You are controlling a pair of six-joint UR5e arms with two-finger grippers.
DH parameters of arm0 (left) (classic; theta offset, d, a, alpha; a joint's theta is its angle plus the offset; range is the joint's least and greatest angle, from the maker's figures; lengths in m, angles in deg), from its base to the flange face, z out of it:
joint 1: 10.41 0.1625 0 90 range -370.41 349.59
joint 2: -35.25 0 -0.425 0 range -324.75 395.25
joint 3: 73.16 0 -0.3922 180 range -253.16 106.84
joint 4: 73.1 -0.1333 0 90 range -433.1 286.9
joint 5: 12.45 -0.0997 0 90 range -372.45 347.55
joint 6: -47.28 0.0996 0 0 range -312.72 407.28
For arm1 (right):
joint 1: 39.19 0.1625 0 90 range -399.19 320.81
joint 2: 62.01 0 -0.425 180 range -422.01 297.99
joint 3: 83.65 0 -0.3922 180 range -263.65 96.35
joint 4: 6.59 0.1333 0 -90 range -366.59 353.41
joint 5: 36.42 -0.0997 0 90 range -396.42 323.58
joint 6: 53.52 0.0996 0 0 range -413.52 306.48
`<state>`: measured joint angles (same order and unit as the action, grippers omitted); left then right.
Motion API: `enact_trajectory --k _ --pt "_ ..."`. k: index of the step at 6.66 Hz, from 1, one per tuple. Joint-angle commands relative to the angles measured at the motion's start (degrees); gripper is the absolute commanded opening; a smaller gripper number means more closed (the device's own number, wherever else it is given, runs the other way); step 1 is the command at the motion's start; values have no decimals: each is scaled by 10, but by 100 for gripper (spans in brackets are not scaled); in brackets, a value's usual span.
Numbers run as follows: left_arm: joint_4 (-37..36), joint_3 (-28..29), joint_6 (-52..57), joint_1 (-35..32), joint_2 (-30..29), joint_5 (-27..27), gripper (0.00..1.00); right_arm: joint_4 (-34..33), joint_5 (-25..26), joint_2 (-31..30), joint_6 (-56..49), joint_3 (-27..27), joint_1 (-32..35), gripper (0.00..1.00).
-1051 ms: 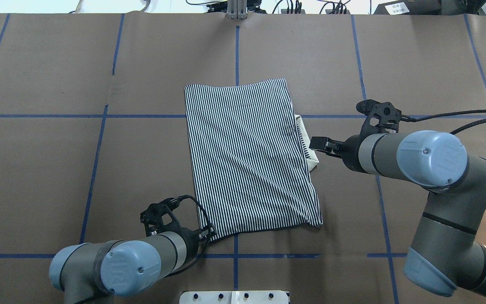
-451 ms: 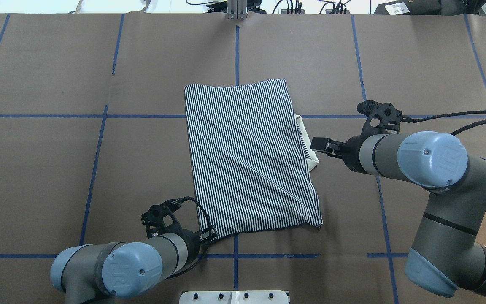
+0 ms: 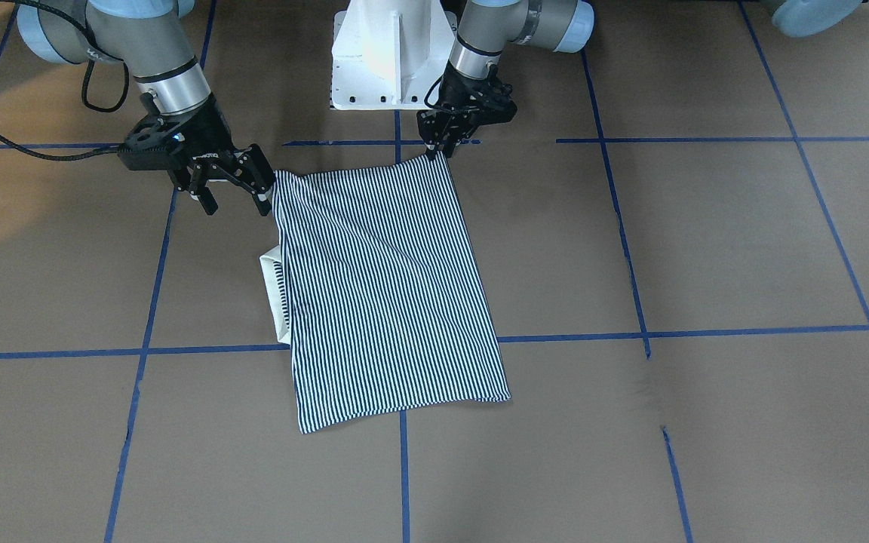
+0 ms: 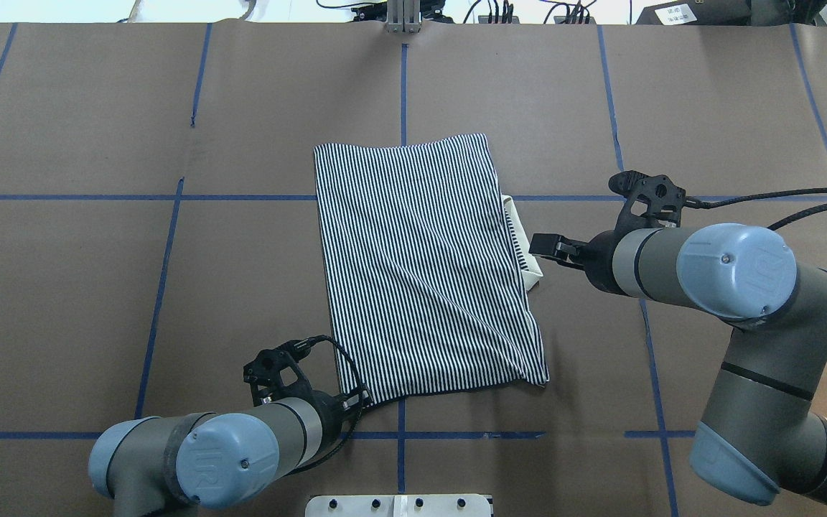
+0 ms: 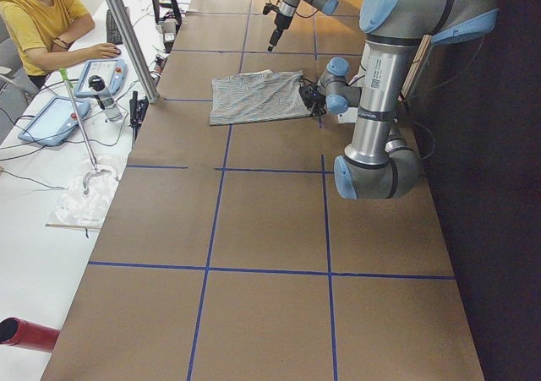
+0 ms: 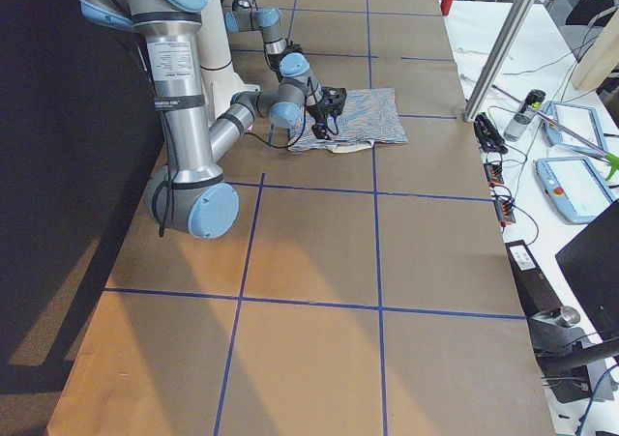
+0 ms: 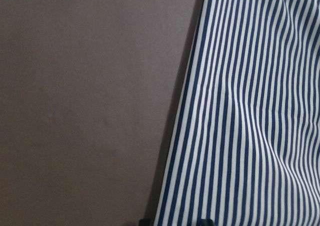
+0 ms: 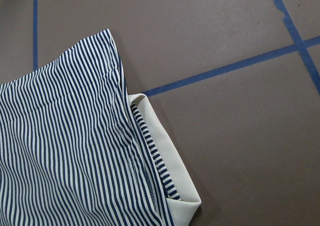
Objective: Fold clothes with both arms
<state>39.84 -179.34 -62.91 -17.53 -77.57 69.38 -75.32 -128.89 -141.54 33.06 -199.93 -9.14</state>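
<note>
Striped navy-and-white polo shirt (image 4: 421, 266) lies partly folded on the brown paper counter (image 4: 97, 287). The black left pincer (image 3: 433, 153) is closing at its corner; the black right pincer (image 3: 234, 202) is apart. More folding looks left.

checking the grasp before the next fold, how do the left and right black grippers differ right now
The left black clawed gripper is partly open, at a corner of the navy-and-white striped polo shirt; the right black clawed gripper is open and holds nothing. The left gripper sits low against the cloth, while the left side view shows the right gripper raised well above the shirt. Both are the same black two-finger type, near the shirt's edges.
</note>
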Motion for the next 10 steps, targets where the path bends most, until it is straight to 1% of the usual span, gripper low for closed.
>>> enact_trajectory --k 1,10 --pt "0 0 1 0 0 0 44 0 0 1 0 0 0 100" --pt "0 8 1 0 0 -6 44 0 0 1 0 3 -1 100"
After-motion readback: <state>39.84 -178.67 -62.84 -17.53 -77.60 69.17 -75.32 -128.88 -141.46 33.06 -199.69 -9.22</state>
